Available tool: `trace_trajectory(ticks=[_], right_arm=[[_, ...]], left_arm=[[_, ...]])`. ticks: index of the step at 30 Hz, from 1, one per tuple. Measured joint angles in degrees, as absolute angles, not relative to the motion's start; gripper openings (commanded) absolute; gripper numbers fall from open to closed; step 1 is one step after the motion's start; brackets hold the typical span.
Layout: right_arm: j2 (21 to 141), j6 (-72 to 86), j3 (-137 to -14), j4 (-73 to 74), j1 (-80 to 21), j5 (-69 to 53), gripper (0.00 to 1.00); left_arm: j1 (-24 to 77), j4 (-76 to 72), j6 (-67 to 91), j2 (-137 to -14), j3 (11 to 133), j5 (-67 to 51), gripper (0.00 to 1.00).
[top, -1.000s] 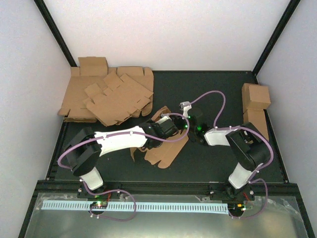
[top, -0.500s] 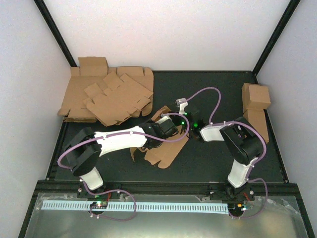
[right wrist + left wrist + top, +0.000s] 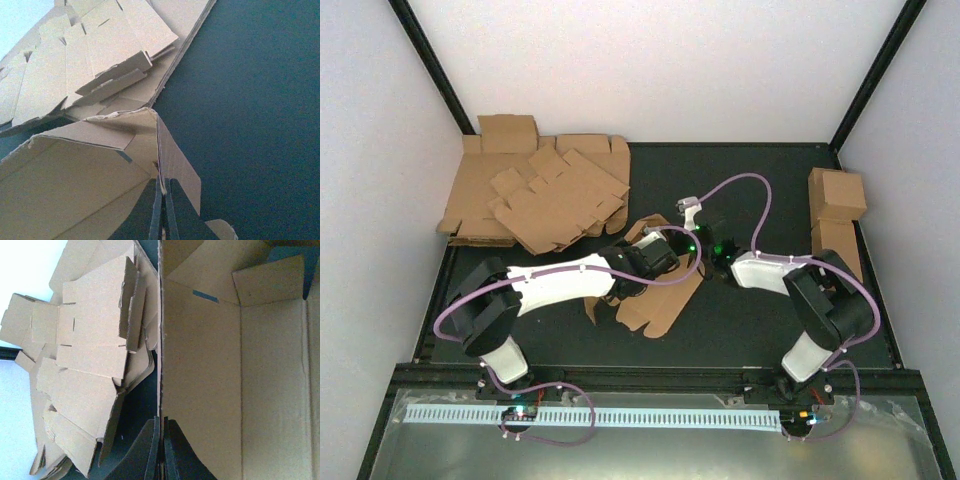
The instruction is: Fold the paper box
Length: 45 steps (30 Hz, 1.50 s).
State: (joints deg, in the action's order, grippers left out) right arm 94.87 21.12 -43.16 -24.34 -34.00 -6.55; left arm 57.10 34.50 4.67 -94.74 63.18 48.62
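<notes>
At the middle of the dark surface (image 3: 760, 330) lies the paper box (image 3: 658, 298), half-formed. Its brown flaps spread flat toward 6 o'clock and its far side is lifted.

My left claw (image 3: 161, 437) reaches in from 8 o'clock and is pinched narrow on the thin top edge of an upright wall. In the left wrist view that edge runs straight down between the two dark fingers. The box's inner floor and a folded-in end tab spread away toward 3 o'clock.

My right claw (image 3: 163, 200) meets the box at its 2 o'clock corner and is clamped tight on cardboard too. The right wrist view shows a raised corner flap caught edge-on between its fingers. From above, the two claws sit just beside each other over the box's far side.

The stack of flat blanks (image 3: 535, 195) sits at 10 o'clock on the surface, loosely fanned against the back left corner. In the left wrist view a strip of dark surface shows between the stack and the box wall I'm holding.

Two finished cartons (image 3: 837, 195) rest at 2 o'clock along the right edge, well apart from the box.
</notes>
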Motion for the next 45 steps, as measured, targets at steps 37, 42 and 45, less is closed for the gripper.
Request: trace_trajectory(ticks=[37,42,45], right_arm=[[92.2,34.3,-33.8,-30.0,-39.3,-6.6,0.08],[92.6,35.0,-32.2,-31.7,-39.4,-6.5,0.10],[92.6,35.1,-31.4,-32.2,-39.4,-6.4,0.10]], left_arm=[[60.2,37.2,7.6,-96.9,63.2,50.0,0.05],[62.4,37.9,8.9,-99.5,63.7,53.1,0.06],[63.2,38.7,10.0,-100.6,64.1,54.7,0.13]])
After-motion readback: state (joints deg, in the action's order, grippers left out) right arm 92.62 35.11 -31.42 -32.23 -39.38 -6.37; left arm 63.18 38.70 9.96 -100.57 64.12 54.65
